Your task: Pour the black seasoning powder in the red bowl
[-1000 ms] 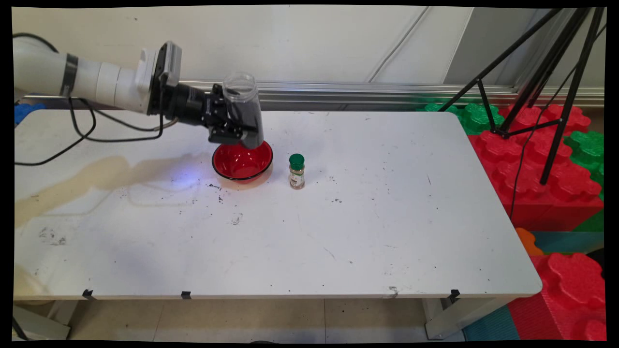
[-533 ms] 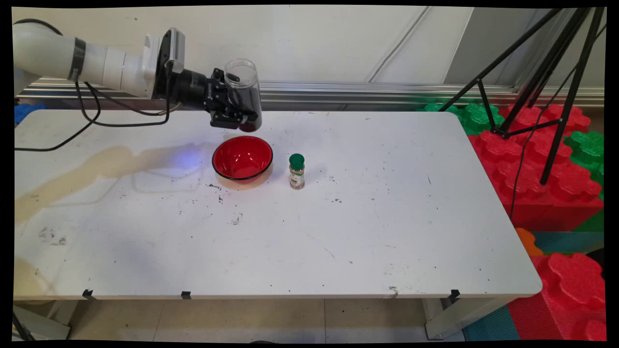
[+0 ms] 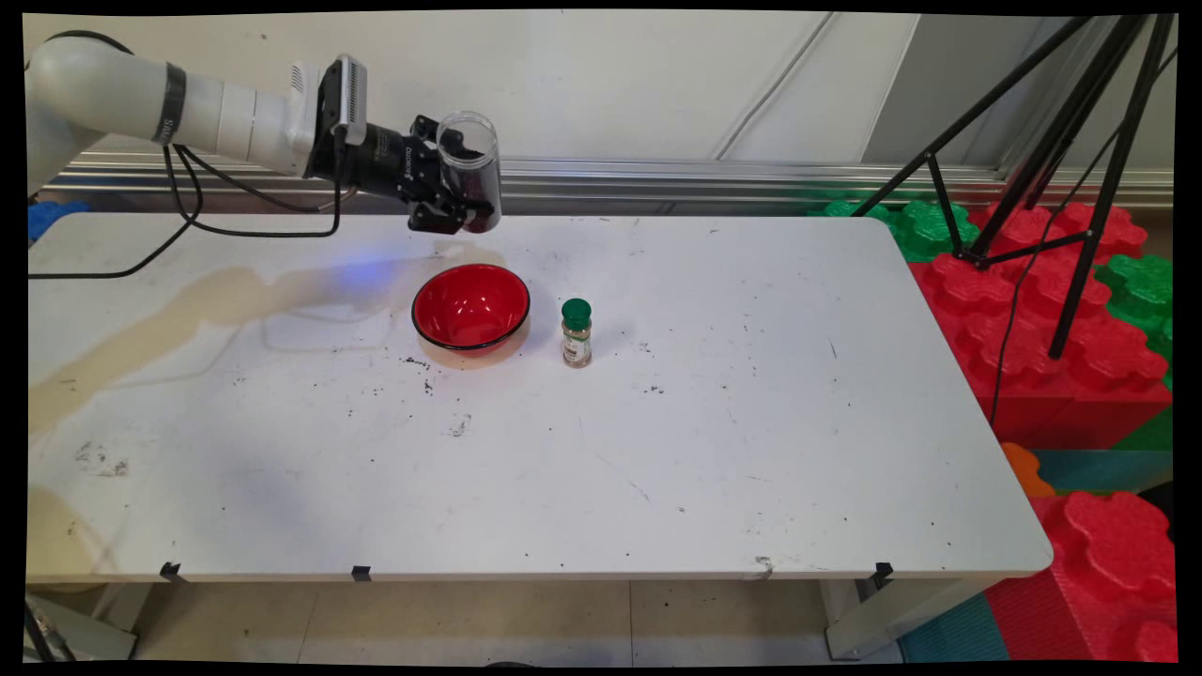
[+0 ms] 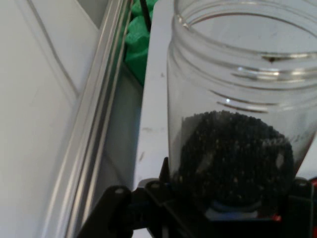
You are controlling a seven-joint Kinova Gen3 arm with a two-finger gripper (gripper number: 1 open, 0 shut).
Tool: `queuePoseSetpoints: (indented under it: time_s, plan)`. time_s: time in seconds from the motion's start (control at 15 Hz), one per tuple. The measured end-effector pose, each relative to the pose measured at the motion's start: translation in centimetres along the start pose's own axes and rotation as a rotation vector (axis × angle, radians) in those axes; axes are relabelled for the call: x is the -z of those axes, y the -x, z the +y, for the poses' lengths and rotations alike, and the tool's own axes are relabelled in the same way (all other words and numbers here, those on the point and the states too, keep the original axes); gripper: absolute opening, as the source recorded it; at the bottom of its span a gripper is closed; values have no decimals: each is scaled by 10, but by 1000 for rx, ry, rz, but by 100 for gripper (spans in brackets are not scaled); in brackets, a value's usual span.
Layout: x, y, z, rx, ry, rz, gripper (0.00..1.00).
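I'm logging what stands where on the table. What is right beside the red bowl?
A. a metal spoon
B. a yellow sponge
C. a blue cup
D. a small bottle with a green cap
D: a small bottle with a green cap stands upright on the table just to the picture's right of the bowl, apart from it.

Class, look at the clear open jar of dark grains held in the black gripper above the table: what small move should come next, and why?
Probably a short move toward the table's near side, since the clear open jar of dark grains, upright in the black two-finger gripper, hangs behind the red bowl, not above it. The small green-capped bottle stands right of the bowl.
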Motion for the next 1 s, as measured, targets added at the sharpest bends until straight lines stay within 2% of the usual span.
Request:
queuePoseSetpoints:
  time_s: [0.4,0.73,1.0]
  plan:
    - [-8,19,-10,-206,-25,-66,0]
    - [-15,30,-13,-401,-24,-117,0]
    - [-18,35,-12,-509,-18,-139,0]
